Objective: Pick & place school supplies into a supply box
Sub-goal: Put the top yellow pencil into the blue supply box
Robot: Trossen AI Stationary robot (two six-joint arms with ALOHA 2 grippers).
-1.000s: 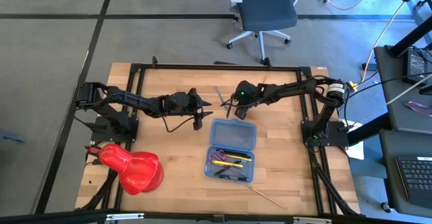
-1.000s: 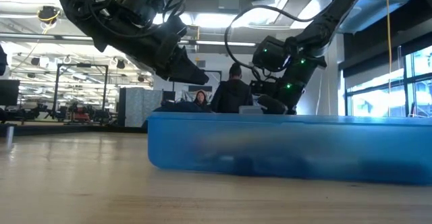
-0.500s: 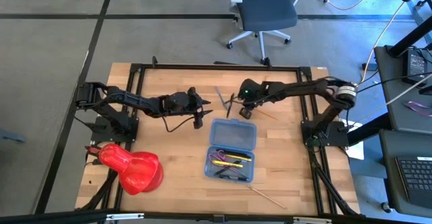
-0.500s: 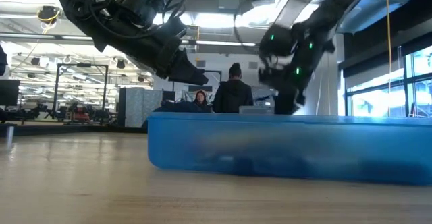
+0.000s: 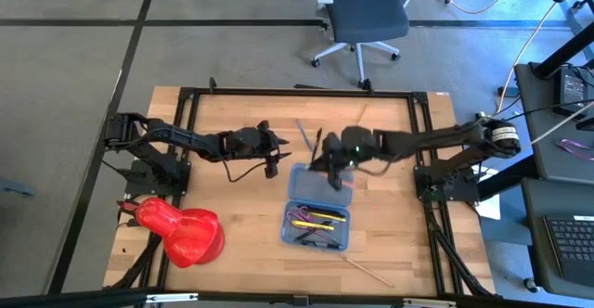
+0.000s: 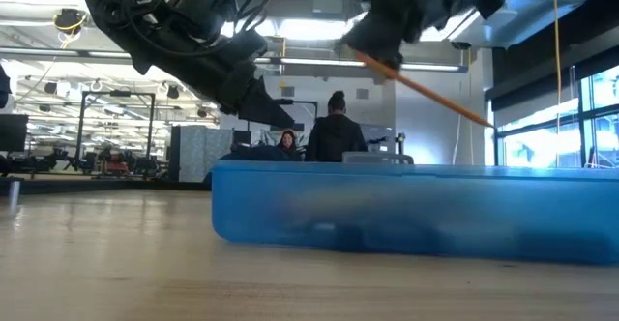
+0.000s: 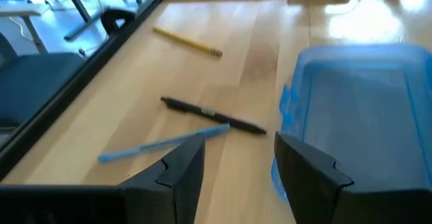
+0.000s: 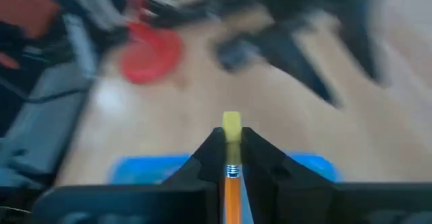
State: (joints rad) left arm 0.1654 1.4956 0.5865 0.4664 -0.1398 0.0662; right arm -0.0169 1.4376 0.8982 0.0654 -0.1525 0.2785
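Note:
My right gripper (image 5: 332,166) hangs over the far half of the open blue supply box (image 5: 318,206), shut on an orange pencil (image 6: 426,94). The box's near half holds purple scissors (image 5: 299,219), a yellow pencil (image 5: 327,215) and dark pens (image 5: 316,238). A blue pen (image 7: 162,146), a black pen (image 7: 212,114) and a yellow pencil (image 7: 187,42) lie flat on the table beyond the box. A plain wood pencil (image 5: 368,272) lies near the table's near edge. My left gripper (image 5: 275,156) hovers open left of the box. My right gripper pinches the orange pencil between its two fingers just below the eraser end (image 8: 231,126). The shaft (image 8: 231,180) runs back between the fingers. In the low view the pencil is lifted clear and slants down from the gripper (image 6: 387,45) above the box.
A big glossy red object (image 5: 181,232) sits at the near left corner. A black frame (image 5: 297,92) runs around the table. An office chair (image 5: 364,16) stands beyond the far edge. People are in the room behind, in the low view.
My right gripper has risen from the pens on the table beyond the box, bringing the orange pencil up with it, and moved toward the near edge over the box's far half. The pencil is now clear of the table. My left arm has kept still.

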